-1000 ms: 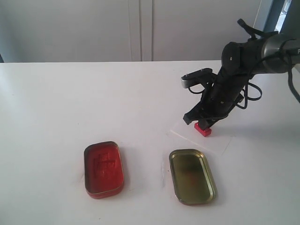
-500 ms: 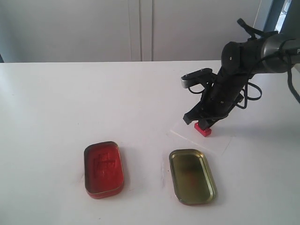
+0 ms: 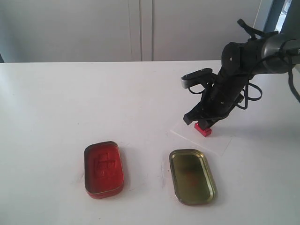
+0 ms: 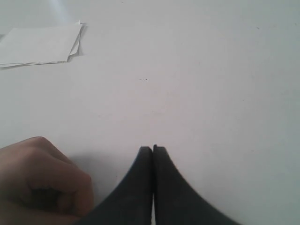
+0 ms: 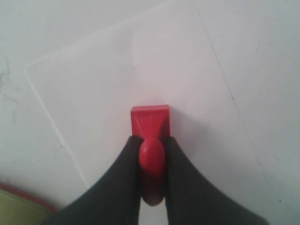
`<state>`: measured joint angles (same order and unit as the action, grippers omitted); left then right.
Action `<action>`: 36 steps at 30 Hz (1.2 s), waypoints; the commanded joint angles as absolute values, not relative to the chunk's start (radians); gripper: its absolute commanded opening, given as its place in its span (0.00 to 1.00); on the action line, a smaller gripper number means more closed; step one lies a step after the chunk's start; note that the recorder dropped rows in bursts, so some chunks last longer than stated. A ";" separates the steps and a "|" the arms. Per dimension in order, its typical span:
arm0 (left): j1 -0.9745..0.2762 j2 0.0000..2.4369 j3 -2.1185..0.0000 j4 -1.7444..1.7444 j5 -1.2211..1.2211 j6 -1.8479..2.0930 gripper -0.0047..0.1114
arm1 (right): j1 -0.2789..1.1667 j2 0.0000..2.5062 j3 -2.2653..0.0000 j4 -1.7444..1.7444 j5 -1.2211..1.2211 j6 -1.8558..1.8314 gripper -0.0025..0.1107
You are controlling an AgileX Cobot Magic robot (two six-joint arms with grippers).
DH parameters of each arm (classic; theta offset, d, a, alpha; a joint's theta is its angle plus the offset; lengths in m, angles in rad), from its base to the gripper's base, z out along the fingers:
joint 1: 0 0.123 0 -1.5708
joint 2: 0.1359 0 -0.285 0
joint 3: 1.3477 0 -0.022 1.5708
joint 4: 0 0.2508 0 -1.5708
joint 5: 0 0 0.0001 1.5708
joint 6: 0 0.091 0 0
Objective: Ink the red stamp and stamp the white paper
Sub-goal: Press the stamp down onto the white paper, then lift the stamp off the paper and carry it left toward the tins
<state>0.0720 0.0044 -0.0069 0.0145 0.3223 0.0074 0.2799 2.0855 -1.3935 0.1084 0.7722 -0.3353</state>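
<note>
My right gripper is shut on the knob of the red stamp. The stamp's block base rests flat on the white paper, a thin sheet right of the table's middle. No print shows on the paper around the stamp. The red-filled ink tin lies at the front left, away from the stamp. My left gripper is shut with nothing in it, low over bare table; the exterior view does not show it.
The gold tin lid lies open side up just in front of the paper; its rim shows in the right wrist view. A small stack of white sheets and a person's fist appear in the left wrist view.
</note>
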 commanded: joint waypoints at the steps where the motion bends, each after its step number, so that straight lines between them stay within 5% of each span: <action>1: 0.065 0.000 0.000 0.013 0.332 0.008 0.04 | 0.279 2.121 -1.353 0.095 0.872 -0.330 0.02; 36: 0.065 0.000 0.000 0.013 0.332 0.008 0.04 | 0.279 1.997 -1.376 0.095 0.854 -0.310 0.02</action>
<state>0.0720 0.0044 -0.0069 0.0145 0.3223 0.0074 0.2799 2.0210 -1.3828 0.1004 0.8598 -0.3151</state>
